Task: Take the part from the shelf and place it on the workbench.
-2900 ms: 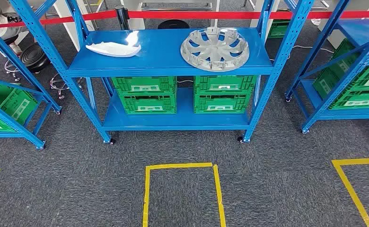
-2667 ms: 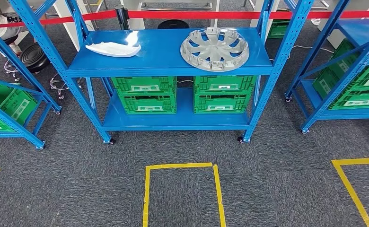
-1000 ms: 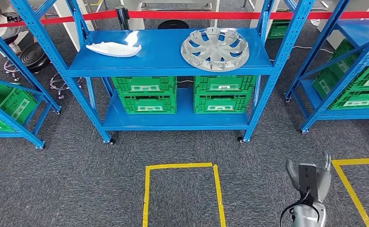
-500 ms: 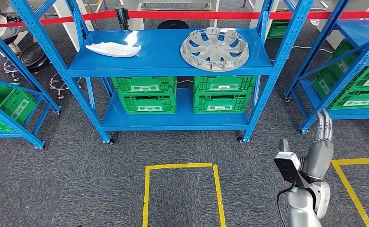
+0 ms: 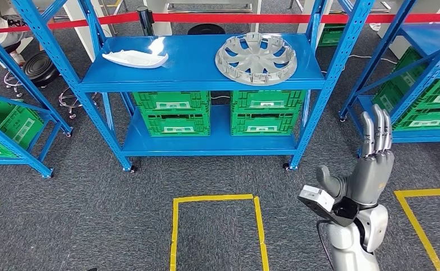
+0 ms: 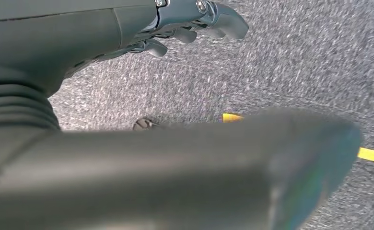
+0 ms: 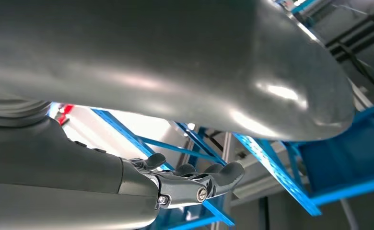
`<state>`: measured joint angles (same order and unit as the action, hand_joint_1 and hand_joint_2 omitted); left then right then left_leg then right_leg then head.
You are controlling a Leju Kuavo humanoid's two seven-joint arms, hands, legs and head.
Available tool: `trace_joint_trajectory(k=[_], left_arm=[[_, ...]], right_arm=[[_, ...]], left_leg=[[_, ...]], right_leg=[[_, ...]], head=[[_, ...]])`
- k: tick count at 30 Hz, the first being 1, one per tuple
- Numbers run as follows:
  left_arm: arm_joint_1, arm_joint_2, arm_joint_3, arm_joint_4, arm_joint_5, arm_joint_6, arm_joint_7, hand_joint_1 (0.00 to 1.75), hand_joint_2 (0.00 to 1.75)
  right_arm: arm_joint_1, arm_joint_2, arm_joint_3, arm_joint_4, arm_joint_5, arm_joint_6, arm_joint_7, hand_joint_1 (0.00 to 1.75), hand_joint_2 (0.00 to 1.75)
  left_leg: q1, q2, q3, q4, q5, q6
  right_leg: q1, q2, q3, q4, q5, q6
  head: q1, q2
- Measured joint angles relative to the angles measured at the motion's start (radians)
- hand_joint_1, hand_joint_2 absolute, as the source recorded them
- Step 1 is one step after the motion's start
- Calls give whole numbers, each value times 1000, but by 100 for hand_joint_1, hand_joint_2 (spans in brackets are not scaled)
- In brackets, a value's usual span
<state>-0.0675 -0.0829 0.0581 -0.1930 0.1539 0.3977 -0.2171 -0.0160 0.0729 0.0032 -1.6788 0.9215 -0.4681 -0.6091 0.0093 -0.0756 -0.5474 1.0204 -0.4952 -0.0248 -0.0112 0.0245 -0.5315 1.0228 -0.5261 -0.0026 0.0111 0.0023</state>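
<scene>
Your right hand raised over grey carpet, fingers straight and apart, holding nothing, your left hand low above the floor, fingers loosely apart and empty, silver wheel cover lying flat on the blue shelf, beside a white part.

Shelf, upper centre of frame: blue painted metal, glossy deck with soft reflections; uprights perforated.
Wheel cover, on top deck right: silver-grey, satin, looks like moulded plastic.
White part, on top deck left: smooth, glossy, looks plastic.
Crates, lower deck: green plastic, ribbed, semi-matt.
Floor: grey carpet, rough, speckled pile; yellow tape on it, smooth.
Barrier band, top edge: red, matt.
Right hand, lower right: grey, matt palm; fingers metallic.
Left hand: dark grey, smooth; ribbed cover.
</scene>
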Motion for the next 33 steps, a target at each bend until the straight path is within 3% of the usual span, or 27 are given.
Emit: trace_joint_trajectory(k=[6, 10, 13, 15, 17, 18, 19, 20, 22, 24, 27, 29, 30, 32, 33], left_arm=[[0, 0, 13, 1, 2, 14, -17, 0, 0], [0, 1, 14, 1, 4, 19, -25, 0, 0], [1, -1, 15, 1, 10, 23, -35, 0, 0], [3, -2, 18, 1, 14, 25, -42, 0, 0], [5, -2, 25, 1, 17, 25, -47, 0, 0], [7, -2, 29, 1, 19, 25, -48, 0, 0], [9, -3, 32, 2, 19, 25, -49, 0, 0], [11, -4, 35, 2, 20, 25, -49, 0, 0], [12, -4, 39, 3, 23, 25, -49, 0, 0], [12, -2, 42, 3, 27, 26, -48, 0, 0], [13, -1, 46, 3, 31, 28, -45, 0, 0], [11, -1, 46, 3, 31, 28, -44, 0, 0], [10, -1, 46, 3, 31, 28, -45, 0, 0], [9, -1, 47, 3, 31, 28, -45, 0, 0], [10, -1, 47, 3, 31, 28, -45, 0, 0]], right_arm=[[5, 0, 28, -35, 12, -2, 24, 0, 0], [13, 0, 35, -52, 14, 0, 33, 0, 0], [16, -2, 39, -67, 11, 2, 33, 0, 0], [17, -6, 42, -72, 9, 4, 32, 0, 0], [21, -9, 45, -72, 8, 5, 32, 0, 0], [23, -11, 45, -71, 7, 6, 32, 0, 0], [25, -12, 46, -71, 6, 5, 32, 0, 0], [27, -13, 48, -71, 5, 5, 32, 0, 0], [29, -15, 52, -71, 3, 4, 32, 0, 0], [33, -15, 56, -72, 1, 4, 32, 0, 0], [36, -15, 62, -73, -2, 4, 31, 0, 0], [35, -15, 68, -76, -3, 4, 31, 0, 0], [35, -15, 72, -78, -3, 6, 32, 0, 0], [35, -14, 77, -79, -2, 12, 34, 0, 0], [35, -14, 78, -79, -1, 14, 36, 0, 0]], left_leg=[[-1, 0, -1, 3, -1, 2], [-4, 1, -5, 8, -5, 14], [1, 6, 8, -20, 3, 28], [7, 12, 20, -38, 10, 35], [8, 17, 22, -38, 7, 36], [9, 18, 23, -37, 4, 35], [11, 18, 25, -34, -1, 31], [14, 17, 29, -30, -7, 26], [22, 13, 33, -16, -25, 12], [20, 9, 30, -4, -42, -4], [20, 7, 38, -9, -51, -22], [20, 31, 27, 29, -67, -28], [19, 47, 1, 81, -86, -30], [17, 66, -91, 229, -130, -30], [16, 68, -135, 286, -137, -28]], right_leg=[[-1, 0, 0, -1, 1, 1], [-5, 0, -1, -4, 3, 9], [-4, -4, -1, -2, -3, 20], [-4, -10, -41, 75, -41, 27], [-8, -11, -119, 208, -95, 36], [-11, -11, -149, 253, -103, 40], [-14, -12, -161, 261, -88, 44], [-17, -12, -151, 226, -53, 49], [-24, -9, -96, 96, 20, 59], [-26, -3, -61, 26, 37, 48], [-22, -5, -53, 25, 21, 15], [-22, -12, -38, 23, 12, -3], [-22, -17, -30, 22, 6, -11], [-17, -26, -15, 22, -9, -20], [-15, -28, -7, 22, -16, -21]], head=[[0, 0], [0, 0], [1, 0], [3, 0], [3, 0], [3, 0], [2, 0], [3, 0], [4, 0], [5, 0], [4, 0], [1, 0], [-1, 0], [-3, 0], [-4, 0]])
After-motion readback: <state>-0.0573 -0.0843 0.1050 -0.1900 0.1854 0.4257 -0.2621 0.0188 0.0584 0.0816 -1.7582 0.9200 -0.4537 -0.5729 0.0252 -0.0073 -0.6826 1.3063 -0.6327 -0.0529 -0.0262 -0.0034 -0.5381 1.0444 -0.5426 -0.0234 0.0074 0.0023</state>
